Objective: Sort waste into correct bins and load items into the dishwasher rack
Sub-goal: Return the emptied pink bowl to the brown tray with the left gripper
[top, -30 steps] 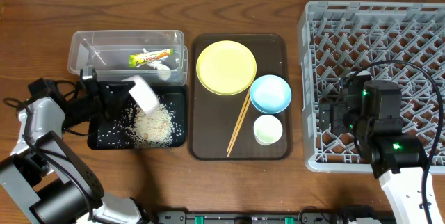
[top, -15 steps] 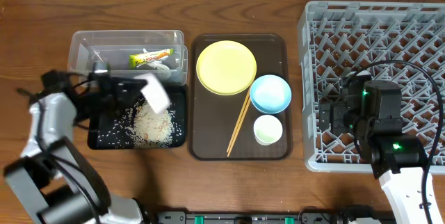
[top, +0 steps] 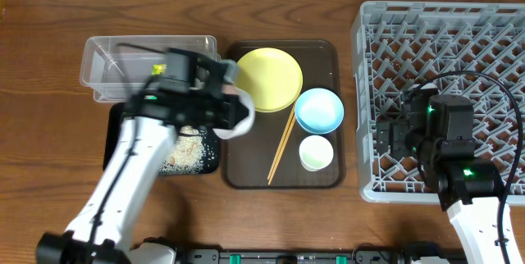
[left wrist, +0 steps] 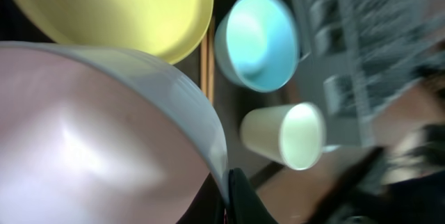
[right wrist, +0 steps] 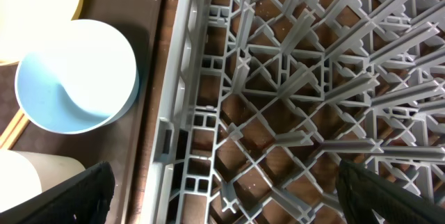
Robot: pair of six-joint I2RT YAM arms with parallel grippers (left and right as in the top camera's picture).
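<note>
Loading step: my left gripper (left wrist: 231,195), clenched on the white bowl (top: 238,112), holds it well left of the dishwasher rack (top: 443,26), above whose left edge my right gripper (right wrist: 229,206) hangs spread; next, I judge, carry the bowl right onto the tray.

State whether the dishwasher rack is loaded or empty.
Empty where visible: the dishwasher rack shows only bare pegs, though the right arm covers part. The yellow plate, blue bowl and cup lie outside it.
</note>
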